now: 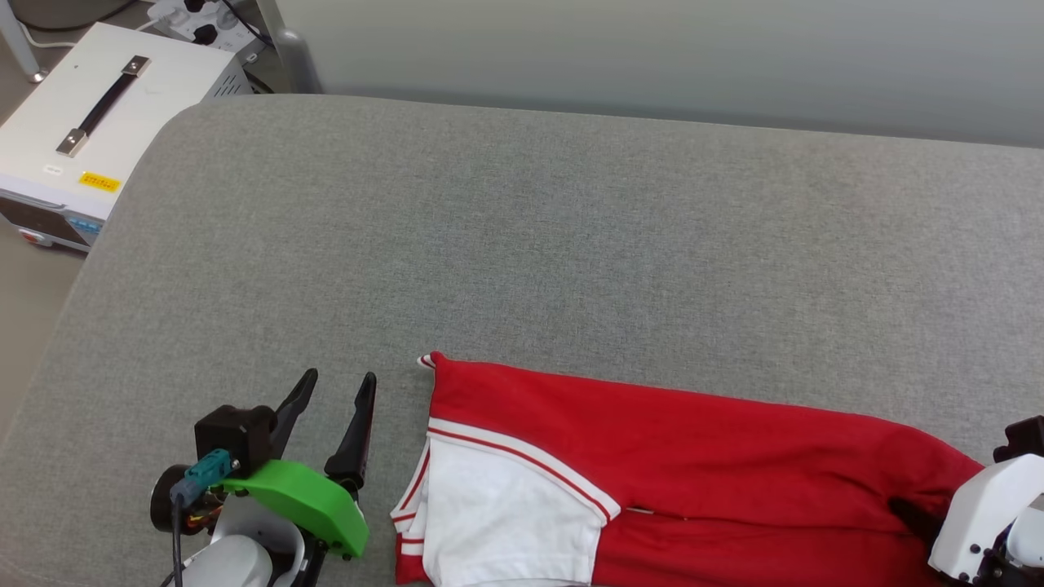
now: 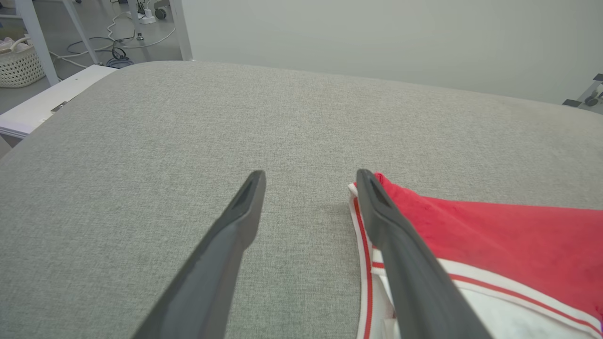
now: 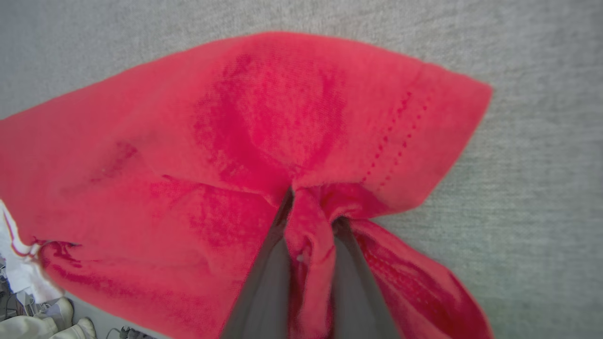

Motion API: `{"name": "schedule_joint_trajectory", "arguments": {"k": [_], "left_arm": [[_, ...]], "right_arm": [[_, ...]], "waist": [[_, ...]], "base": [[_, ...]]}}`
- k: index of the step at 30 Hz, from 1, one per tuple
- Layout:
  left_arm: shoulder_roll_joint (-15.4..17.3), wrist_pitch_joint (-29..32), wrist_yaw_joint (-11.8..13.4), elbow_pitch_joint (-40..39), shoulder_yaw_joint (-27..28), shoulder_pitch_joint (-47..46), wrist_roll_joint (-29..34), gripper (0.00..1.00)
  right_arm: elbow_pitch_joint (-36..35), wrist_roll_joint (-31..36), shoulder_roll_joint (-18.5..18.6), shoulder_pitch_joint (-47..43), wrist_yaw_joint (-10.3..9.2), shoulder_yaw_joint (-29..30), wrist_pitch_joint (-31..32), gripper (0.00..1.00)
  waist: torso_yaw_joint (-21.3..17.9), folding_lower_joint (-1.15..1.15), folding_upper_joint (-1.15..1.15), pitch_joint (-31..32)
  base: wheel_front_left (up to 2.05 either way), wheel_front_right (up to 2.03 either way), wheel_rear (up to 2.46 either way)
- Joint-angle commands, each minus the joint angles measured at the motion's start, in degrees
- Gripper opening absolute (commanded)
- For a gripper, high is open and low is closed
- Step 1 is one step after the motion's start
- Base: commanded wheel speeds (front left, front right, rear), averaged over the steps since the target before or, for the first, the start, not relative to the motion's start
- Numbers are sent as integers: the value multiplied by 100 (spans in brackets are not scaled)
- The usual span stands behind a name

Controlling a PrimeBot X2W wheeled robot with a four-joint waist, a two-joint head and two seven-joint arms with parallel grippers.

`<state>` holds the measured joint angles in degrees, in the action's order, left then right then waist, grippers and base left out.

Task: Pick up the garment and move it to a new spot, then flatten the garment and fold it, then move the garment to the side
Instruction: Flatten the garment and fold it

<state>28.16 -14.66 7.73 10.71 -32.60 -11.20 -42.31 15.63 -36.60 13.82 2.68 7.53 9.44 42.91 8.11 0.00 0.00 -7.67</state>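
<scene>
On grey pad [image 1: 571,204], folded red garment [image 1: 693,456] w/ white sleeve [image 1: 497,522]; R gripper [image 3: 311,207] pinches it, L gripper [image 1: 341,377] spread.

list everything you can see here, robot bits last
garment: 1, red with a white sleeve and red-and-white trim, lying along the near edge of the padded surface
padded surface: 1, grey fabric, under the garment, across most of the head view
white box: 1, white with a black handle, beyond the surface's far left corner
power strip: 1, white with dark plugs, behind the box
basket: 1, pale woven, on the floor at the far left of the left wrist view
wall: 1, pale grey-green, behind the surface
left gripper: 1, dark fingers, green housing, open, beside the garment's sleeve end, apart from it
right gripper: 1, dark fingers, shut on a bunch of the garment's red cloth at its right end
</scene>
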Motion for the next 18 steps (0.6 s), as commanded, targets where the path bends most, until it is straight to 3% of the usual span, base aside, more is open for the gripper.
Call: {"name": "schedule_joint_trajectory", "arguments": {"k": [1, 18], "left_arm": [[-42, -33, -38, 24, 36, 117, 40, 100], [-201, -34, -120, 117, 110, 296, 79, 100]], "right_arm": [[113, 6, 22, -17, -4, -49, -63, 0], [467, 694, 1043, 80, -4, 667, -967, 0]], "waist": [[-13, 0, 0, 37], [-95, 0, 0, 399]], "base": [[0, 0, 0], [0, 0, 0]]}}
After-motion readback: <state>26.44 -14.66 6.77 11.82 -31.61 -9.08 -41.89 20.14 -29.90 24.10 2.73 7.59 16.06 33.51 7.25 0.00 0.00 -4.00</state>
